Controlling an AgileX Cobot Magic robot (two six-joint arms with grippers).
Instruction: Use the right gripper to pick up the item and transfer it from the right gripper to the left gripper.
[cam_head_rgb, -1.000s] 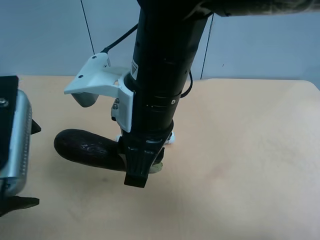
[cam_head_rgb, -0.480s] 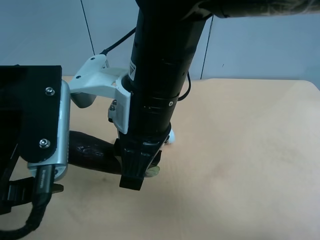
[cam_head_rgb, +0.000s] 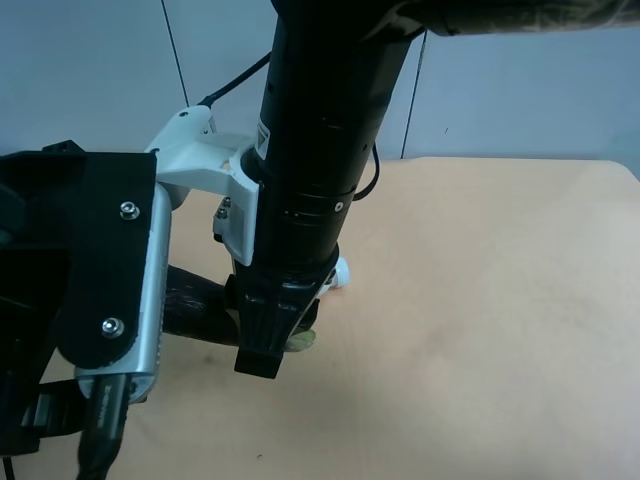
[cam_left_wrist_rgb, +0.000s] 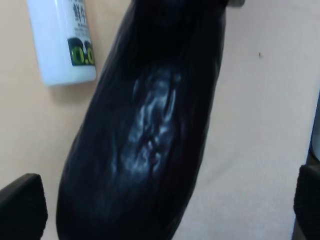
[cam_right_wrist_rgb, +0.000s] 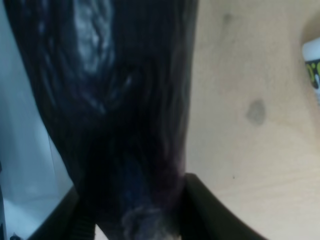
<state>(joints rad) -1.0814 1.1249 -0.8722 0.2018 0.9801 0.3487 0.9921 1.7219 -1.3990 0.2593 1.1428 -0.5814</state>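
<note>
Fingers (cam_right_wrist_rgb: 212, 212) of the right gripper (cam_head_rgb: 262, 352) are clamping the eggplant (cam_head_rgb: 195, 305) near its narrow end, one black pad pressing on each side in the right wrist view. In the high view this gripper is hanging straight down from a thick black arm (cam_head_rgb: 320, 150) with a white bracket (cam_head_rgb: 195, 165). The eggplant is sticking out sideways from it toward the view's left, its dark body lying roughly level over the tan table (cam_head_rgb: 480, 300). Whether it is touching the table I cannot tell. The left gripper (cam_left_wrist_rgb: 162, 210) is sitting at that free end. Its fingers (cam_left_wrist_rgb: 22, 207) are spread wide apart, with the thick purple end between them and table showing on each side. A white bottle (cam_left_wrist_rgb: 62, 45) with green print is lying on the table just beside the eggplant, mostly hidden behind the right arm in the high view
</note>
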